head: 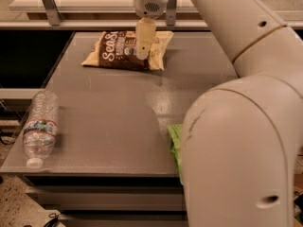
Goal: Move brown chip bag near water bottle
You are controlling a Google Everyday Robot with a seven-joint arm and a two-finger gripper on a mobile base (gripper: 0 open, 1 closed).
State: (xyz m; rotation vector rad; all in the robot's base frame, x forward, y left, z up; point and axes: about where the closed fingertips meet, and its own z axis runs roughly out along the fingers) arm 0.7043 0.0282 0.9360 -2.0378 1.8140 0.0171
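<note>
The brown chip bag lies flat at the far middle of the grey table, its white "Seas" lettering facing up. My gripper hangs from above over the right half of the bag, well above its surface. The water bottle lies on its side at the table's near left edge, cap pointing toward the front. The bag and the bottle are well apart.
My large white arm fills the right side and hides most of a green chip bag, of which only a sliver shows at the near right. A metal-framed shelf stands behind the table.
</note>
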